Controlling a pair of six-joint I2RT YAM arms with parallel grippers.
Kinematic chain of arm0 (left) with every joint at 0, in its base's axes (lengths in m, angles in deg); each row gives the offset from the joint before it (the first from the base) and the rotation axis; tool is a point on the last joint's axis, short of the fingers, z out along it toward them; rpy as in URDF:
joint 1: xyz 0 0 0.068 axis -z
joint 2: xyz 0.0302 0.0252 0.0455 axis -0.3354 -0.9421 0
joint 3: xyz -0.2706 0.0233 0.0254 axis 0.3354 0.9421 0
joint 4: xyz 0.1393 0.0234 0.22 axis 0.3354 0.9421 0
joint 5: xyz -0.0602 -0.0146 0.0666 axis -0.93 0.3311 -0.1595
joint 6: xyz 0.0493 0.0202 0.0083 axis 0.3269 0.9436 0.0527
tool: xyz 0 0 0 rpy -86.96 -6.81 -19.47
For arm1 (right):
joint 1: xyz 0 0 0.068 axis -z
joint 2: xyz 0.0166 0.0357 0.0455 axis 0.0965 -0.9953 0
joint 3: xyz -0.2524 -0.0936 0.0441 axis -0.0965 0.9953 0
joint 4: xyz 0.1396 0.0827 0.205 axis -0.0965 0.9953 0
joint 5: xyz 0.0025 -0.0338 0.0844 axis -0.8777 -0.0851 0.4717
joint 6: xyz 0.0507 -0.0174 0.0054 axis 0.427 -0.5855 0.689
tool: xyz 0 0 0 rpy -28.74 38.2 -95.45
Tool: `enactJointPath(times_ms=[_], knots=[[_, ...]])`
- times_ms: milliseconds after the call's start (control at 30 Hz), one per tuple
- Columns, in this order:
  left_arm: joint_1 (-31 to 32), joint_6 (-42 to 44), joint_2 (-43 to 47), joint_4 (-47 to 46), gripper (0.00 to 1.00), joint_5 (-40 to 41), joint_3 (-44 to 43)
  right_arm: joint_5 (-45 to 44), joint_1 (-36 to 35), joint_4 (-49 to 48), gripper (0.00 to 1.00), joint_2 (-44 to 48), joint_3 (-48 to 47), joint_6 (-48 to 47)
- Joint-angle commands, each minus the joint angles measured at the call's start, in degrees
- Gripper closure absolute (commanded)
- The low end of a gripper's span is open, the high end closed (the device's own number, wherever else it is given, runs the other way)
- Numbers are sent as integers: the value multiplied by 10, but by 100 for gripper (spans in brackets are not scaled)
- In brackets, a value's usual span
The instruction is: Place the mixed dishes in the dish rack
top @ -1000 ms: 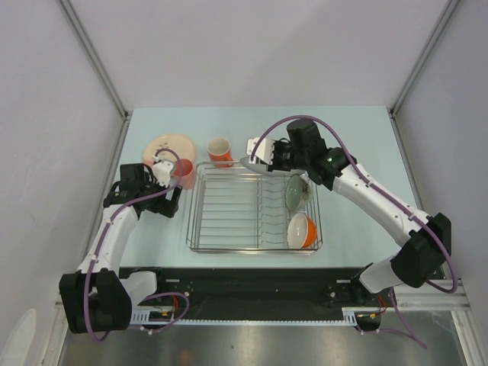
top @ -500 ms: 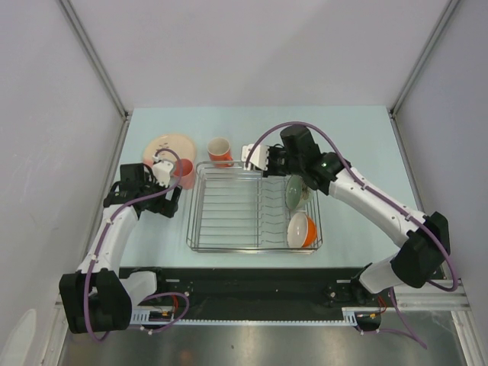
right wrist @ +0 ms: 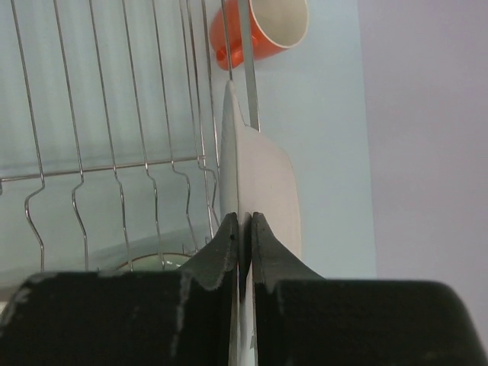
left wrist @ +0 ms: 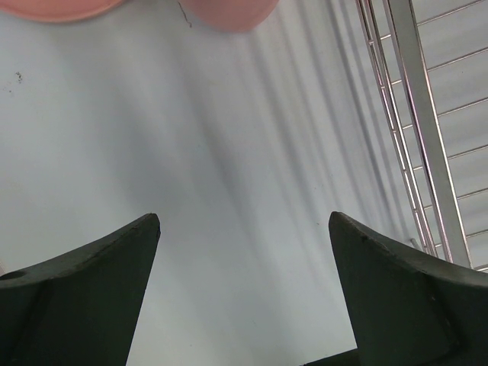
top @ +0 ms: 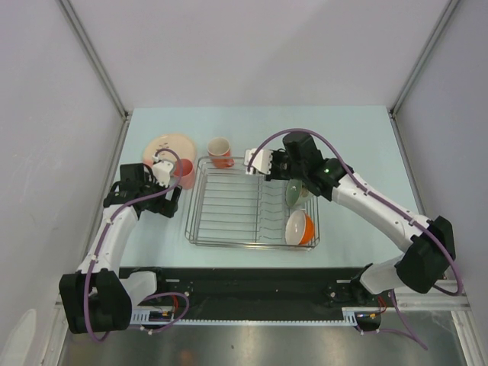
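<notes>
White plate (right wrist: 263,179), clamped edge-on in right fingers (right wrist: 221,255), hangs over dish rack (top: 229,244) far rail; left fingers (left wrist: 84,290) spread, empty.

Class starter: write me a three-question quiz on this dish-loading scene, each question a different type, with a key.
1. True or false: the orange mug stands outside the dish rack.
2. The right gripper is shut on: A) a spoon, B) the white plate, C) a glass.
3. How many dishes already sit in the rack?
Key: 1 true; 2 B; 3 two, the pale green bowl and the orange bowl.
</notes>
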Motion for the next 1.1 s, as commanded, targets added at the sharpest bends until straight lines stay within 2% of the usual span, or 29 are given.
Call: enactJointPath(times_ms=[0, 200, 433, 533, 867, 933, 1067], knots=[[-3, 4, 3, -11, 2, -6, -12, -23, 32, 89, 100, 20, 33, 62], [-3, 1, 6, -10, 2, -8, -14, 24, 65, 55, 100, 52, 30, 59], [-4, 1, 6, -4, 2, -8, -21, 57, 82, 50, 100, 25, 25, 69], [-4, 1, 7, -5, 2, -6, -21, 50, 72, 38, 91, 10, 25, 76], [-4, 0, 4, -7, 2, -4, -18, 14, 19, 12, 84, 10, 25, 76], [-4, 0, 2, -8, 2, -4, -18, 14, 15, 22, 71, 16, 25, 74], [-4, -1, -1, -11, 2, -5, -18, 14, 5, 41, 69, 36, 25, 80]])
